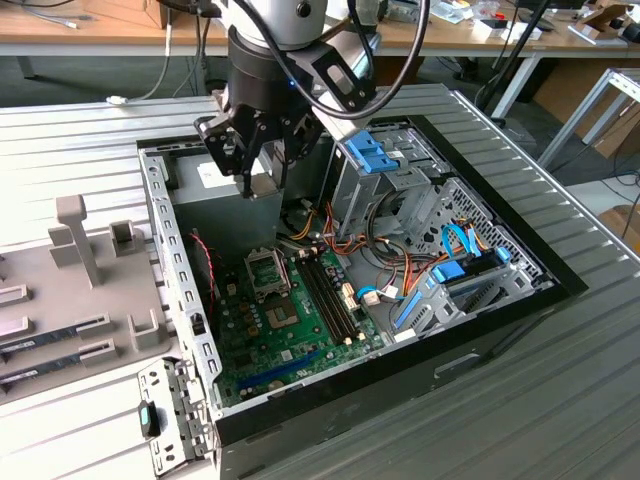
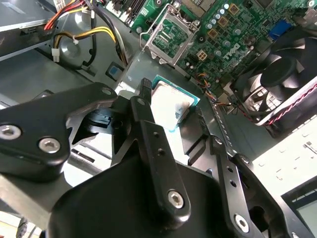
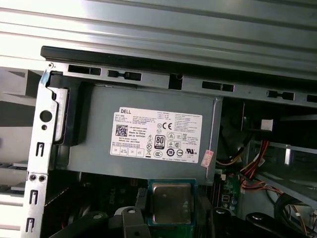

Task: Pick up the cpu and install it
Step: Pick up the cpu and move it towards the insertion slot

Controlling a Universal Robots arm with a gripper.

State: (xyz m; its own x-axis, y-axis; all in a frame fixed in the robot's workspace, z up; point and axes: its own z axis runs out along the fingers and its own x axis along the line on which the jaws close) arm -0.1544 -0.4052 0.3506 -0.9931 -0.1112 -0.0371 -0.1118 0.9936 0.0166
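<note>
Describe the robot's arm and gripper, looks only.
The arm has a silvery rounded joint above a black wrist section, with black cables looping beside it. The gripper is black, its fingers flat jointed bars dotted with silver screws.

Bright, even light from overhead washes the ribbed table, which glares pale toward its far edge. Inside the computer case the light is dimmer. In the first wrist view the cpu has a soft sheen on its lid, and the power supply is evenly lit.
</note>
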